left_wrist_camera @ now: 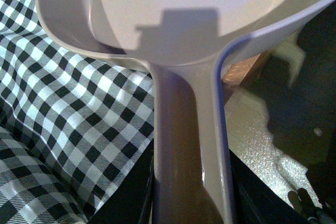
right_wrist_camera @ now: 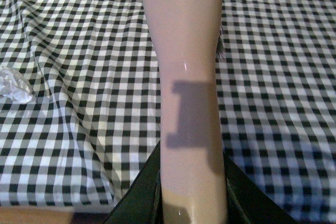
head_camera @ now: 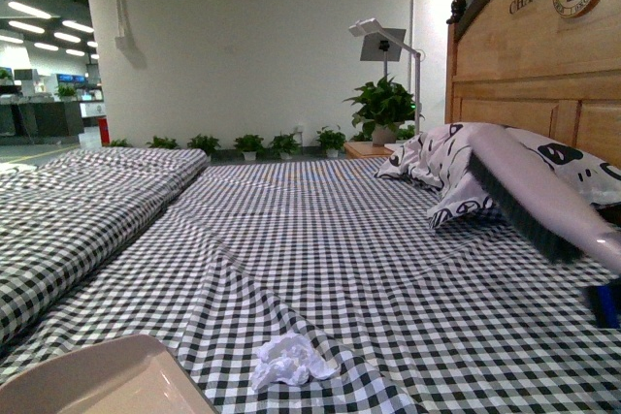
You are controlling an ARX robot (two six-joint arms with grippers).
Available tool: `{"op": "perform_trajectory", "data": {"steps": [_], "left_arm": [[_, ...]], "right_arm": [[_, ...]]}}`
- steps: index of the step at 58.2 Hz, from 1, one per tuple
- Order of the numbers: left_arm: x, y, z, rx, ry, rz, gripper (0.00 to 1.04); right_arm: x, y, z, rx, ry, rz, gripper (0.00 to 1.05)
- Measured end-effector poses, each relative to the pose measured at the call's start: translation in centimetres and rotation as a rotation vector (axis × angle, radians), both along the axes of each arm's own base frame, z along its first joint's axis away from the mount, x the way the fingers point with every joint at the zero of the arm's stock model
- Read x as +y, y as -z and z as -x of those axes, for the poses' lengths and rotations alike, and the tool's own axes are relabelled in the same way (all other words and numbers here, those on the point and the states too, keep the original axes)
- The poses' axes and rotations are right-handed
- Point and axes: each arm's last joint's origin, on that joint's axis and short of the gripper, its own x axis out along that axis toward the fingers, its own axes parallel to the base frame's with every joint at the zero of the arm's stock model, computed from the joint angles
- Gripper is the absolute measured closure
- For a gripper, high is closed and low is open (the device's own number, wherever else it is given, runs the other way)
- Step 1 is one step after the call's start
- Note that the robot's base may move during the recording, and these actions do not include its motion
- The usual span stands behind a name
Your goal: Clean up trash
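The crumpled tissue wad (head_camera: 289, 361) lies on the checked bedsheet (head_camera: 388, 269), near the front edge at six o'clock. Left fingers (left_wrist_camera: 131, 192) clamp the dustpan (left_wrist_camera: 199, 19) handle; right fingers (right_wrist_camera: 142, 192) clamp the brush (head_camera: 543, 196) handle, at three o'clock.

In the front view the dustpan (head_camera: 92, 380) is cut off by the lower left corner, so only part of its tray shows. The brush (head_camera: 543, 196) runs out past the right edge, blurred, and the hand end of it cannot be seen. In the left wrist view the fingers that grip the dustpan's handle (left_wrist_camera: 189, 150) show on either side of it. In the right wrist view the tissue wad (right_wrist_camera: 13, 85) is clipped by the picture's edge, and the brush's bristles (right_wrist_camera: 220, 40) barely peek from behind its back.
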Motion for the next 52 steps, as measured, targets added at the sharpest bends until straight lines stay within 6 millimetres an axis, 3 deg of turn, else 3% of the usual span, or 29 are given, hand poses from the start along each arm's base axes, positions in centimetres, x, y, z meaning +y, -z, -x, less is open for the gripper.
{"op": "perform_trajectory", "data": {"steps": [7, 24, 41, 52], "left_arm": [[0.0, 0.0, 0.0, 0.000, 0.000, 0.000, 0.77], [0.0, 0.0, 0.0, 0.000, 0.000, 0.000, 0.77], [0.0, 0.0, 0.0, 0.000, 0.001, -0.001, 0.77], [0.0, 0.0, 0.0, -0.001, 0.001, -0.001, 0.77]], "right_arm": [[3.6, 1.8, -4.2, 0.086, -0.056, 0.078, 0.85], [7.8, 5.3, -7.0, 0.161, -0.090, 0.203, 0.85], [10.7, 8.3, -6.3, 0.228, -0.167, 0.264, 0.85], [12.4, 9.1, -4.0, 0.372, -0.348, 0.215, 0.85]]}}
